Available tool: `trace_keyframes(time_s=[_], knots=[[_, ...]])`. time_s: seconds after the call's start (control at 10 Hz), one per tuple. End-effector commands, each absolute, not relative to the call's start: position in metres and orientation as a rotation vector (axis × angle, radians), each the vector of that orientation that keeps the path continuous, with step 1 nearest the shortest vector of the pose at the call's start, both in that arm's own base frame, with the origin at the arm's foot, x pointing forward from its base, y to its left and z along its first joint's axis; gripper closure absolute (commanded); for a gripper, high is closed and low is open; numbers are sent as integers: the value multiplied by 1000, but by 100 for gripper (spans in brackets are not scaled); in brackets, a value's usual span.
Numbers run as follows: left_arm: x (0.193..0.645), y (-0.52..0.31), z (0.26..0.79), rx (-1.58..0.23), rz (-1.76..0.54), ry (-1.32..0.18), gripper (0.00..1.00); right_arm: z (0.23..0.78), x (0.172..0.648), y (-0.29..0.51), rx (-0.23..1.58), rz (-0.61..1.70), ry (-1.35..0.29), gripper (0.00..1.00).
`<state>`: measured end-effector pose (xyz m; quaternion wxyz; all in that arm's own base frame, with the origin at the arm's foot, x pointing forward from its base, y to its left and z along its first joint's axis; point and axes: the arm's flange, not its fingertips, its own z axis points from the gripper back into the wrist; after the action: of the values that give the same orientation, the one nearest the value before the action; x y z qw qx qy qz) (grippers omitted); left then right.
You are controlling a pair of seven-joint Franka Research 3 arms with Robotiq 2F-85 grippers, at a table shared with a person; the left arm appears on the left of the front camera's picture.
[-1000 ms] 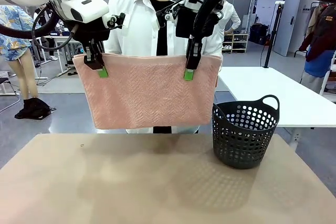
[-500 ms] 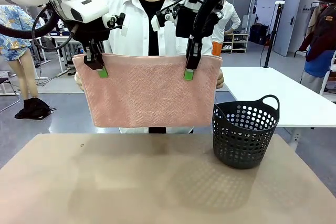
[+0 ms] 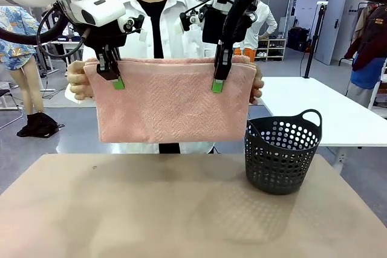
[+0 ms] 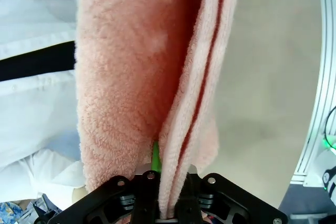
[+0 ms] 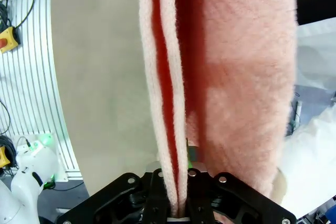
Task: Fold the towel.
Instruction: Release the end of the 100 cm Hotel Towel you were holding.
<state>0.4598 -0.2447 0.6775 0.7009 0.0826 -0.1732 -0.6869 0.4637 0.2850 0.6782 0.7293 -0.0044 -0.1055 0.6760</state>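
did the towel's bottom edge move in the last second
Yes, slightly up: the bottom edge of the towel now hangs a bit higher above the far edge of the table.

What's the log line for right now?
left fingers: shut on towel | right fingers: shut on towel | towel: hanging above table | person's hands: gripping top corners

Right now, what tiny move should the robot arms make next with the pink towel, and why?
Probably open both grippers and let go. The left gripper and right gripper are shut on the towel at its top edge. The towel already hangs doubled above the table, and the person's hands grip both top corners, so the person could carry it.
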Motion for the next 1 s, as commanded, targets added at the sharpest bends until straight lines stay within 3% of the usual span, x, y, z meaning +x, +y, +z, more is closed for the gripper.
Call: trace_keyframes(time_s=[0.0, 0.6, 0.7, 0.8, 0.9], knots=[[460, -244, 679, 191, -1521, -391, 100, 680, 462, 284, -14, 1487, -237, 100], [460, -244, 679, 191, -1521, -391, 100, 680, 462, 284, -14, 1487, -237, 100], [460, -244, 679, 191, -1521, -391, 100, 678, 464, 285, -10, 1489, -233, 96], [460, -245, 677, 184, -1530, -386, 47, 681, 462, 285, 2, 1477, -231, 69], [460, -244, 682, 183, -1538, -395, 48, 683, 461, 283, -24, 1457, -208, 69]])
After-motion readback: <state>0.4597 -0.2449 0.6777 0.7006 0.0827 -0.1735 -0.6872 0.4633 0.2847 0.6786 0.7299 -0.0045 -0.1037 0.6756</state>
